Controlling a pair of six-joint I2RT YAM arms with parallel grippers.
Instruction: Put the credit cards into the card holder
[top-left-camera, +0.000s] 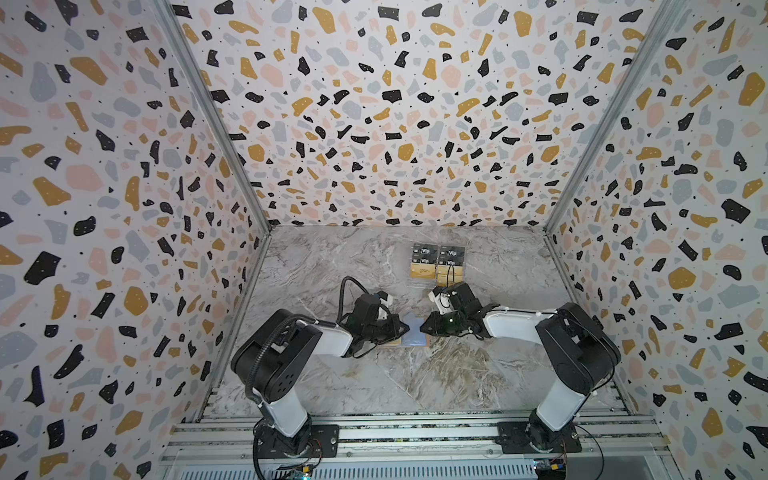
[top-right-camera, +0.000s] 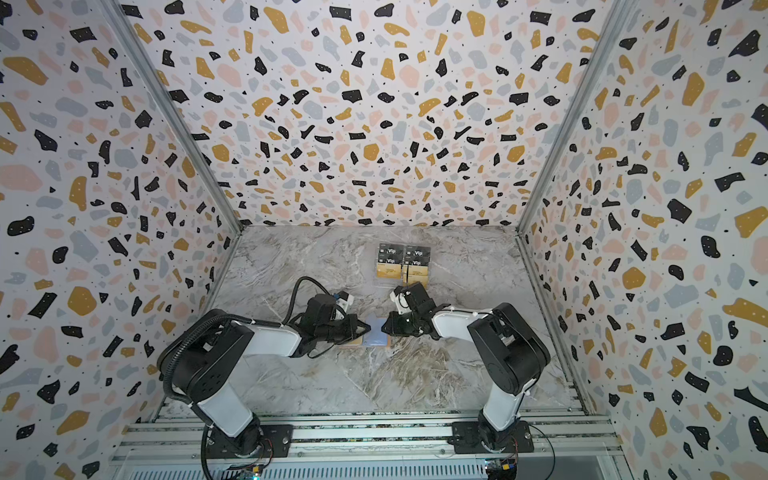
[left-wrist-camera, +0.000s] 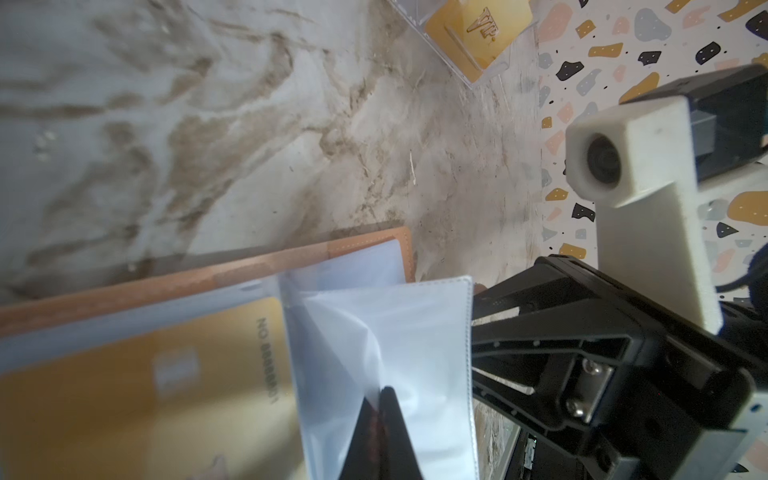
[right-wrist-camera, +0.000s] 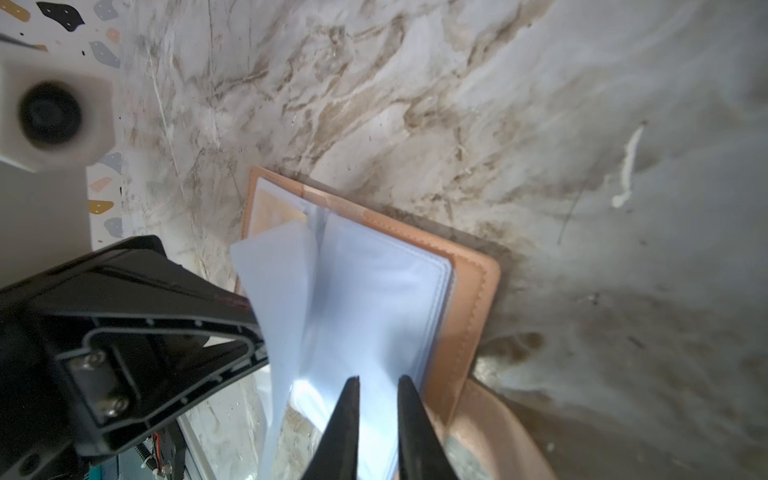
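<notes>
Left claw (left-wrist-camera: 381, 401) clenched on a lifted clear sleeve (left-wrist-camera: 415, 332) | right claw (right-wrist-camera: 379, 380) narrowly parted over the pages, nothing seen held | card holder (right-wrist-camera: 469, 299) lies open on the surface (top-left-camera: 374, 374) between the arms, one gold card (left-wrist-camera: 145, 395) sleeved | credit cards (top-left-camera: 436, 262) lie farther back | advice: hold the sleeve taut and raised, with its mouth spread, before fetching a card.

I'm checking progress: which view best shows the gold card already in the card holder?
Left wrist view: the gold card lies large under a clear sleeve in the card holder, its print readable. The right wrist view shows at most a tan patch behind sleeves; in both top views the left gripper mostly hides it.
</notes>
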